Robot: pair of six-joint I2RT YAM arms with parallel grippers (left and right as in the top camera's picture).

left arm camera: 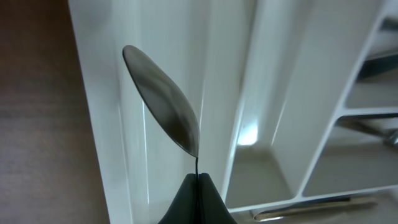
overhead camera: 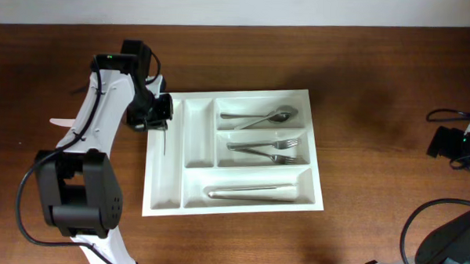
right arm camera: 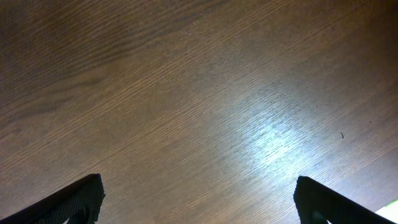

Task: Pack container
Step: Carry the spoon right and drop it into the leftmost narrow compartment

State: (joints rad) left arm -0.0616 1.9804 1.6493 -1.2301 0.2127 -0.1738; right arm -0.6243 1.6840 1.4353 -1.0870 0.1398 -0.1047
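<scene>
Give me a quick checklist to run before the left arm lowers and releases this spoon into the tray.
1. Left tool shut on the spoon: ok.
2. Spoon lined up over the leftmost narrow compartment of the container: ok.
3. That compartment free of other cutlery: ok, as far as the overhead view shows.
4. Gap between the spoon and the compartment floor: cannot tell.
5. Spoon hanging straight, not tilted toward the divider: cannot tell.
6. Right tool open over the bare table, away from the container: ok.
</scene>
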